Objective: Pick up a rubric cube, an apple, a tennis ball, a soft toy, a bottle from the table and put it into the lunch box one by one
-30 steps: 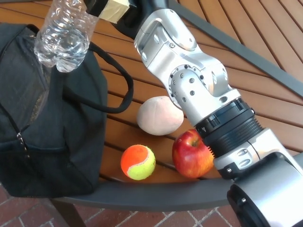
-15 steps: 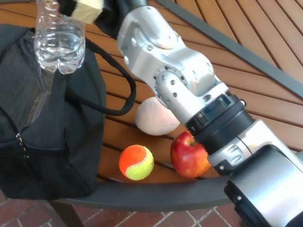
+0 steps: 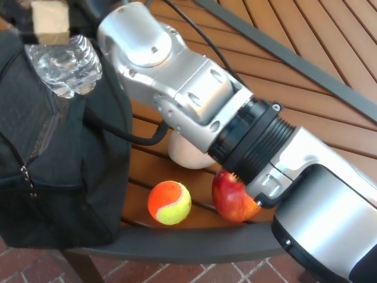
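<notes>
Bottle over the bag, hand mostly cut off

Right hand [image 3: 56, 20] pinches the clear bottle [image 3: 65, 68] above the black lunch box [image 3: 53, 171]; forearm hides most of the soft toy [image 3: 185, 154].

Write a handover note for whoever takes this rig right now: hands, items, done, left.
Right hand: at the top left, shut on the clear crumpled plastic bottle, held over the black fabric lunch bag.
Left hand: not in view.
On the brown slatted wooden table: orange-and-yellow tennis ball, red apple, pale rounded soft toy partly behind the arm.
Cube not visible.
Left: release bottle, then bag the other three.
</notes>
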